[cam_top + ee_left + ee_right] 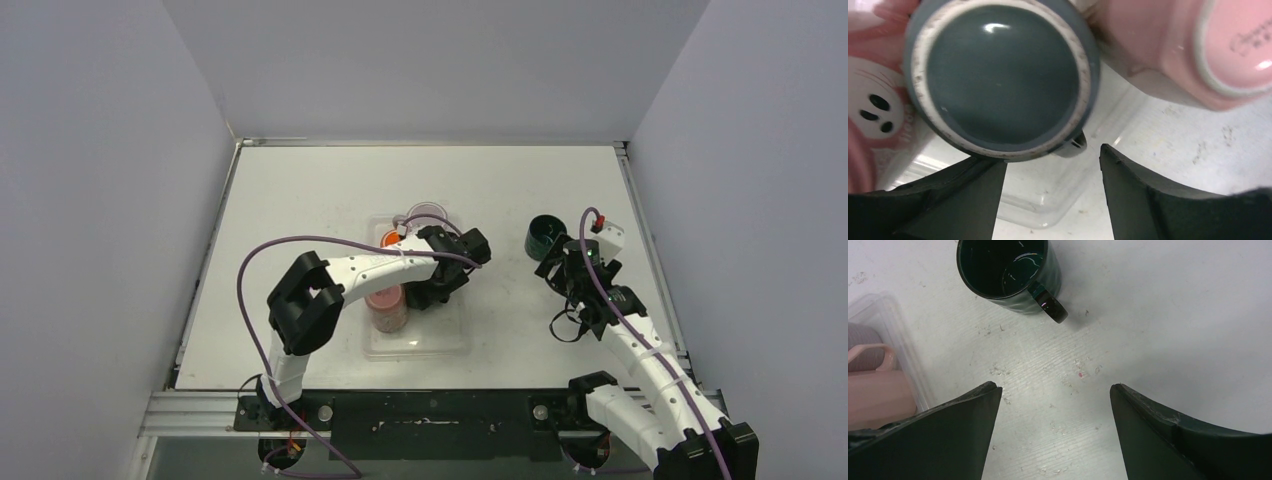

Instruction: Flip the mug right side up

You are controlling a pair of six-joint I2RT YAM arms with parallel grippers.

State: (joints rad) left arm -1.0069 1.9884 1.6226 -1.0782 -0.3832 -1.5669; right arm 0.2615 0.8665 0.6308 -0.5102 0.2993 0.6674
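Observation:
A blue-grey mug (1003, 75) stands upside down in the clear tray (1038, 215), its base facing my left wrist camera and its handle (1074, 145) pointing toward my fingers. My left gripper (1053, 162) is open just above and beside it, with the left finger (963, 200) under the mug's edge in the view and nothing held. In the top view the left gripper (440, 288) hangs over the tray (420, 345) and hides this mug. My right gripper (1055, 390) is open and empty over bare table, near an upright dark green mug (1008, 270).
A pink mug (1198, 45) lies upside down right of the grey one, and a pink-and-white mug (873, 105) with a face sits to its left. The top view shows a pink mug (388, 305), an orange thing (389, 238) and a pale cup (428, 213) in the tray. The green mug (545, 235) stands right of it.

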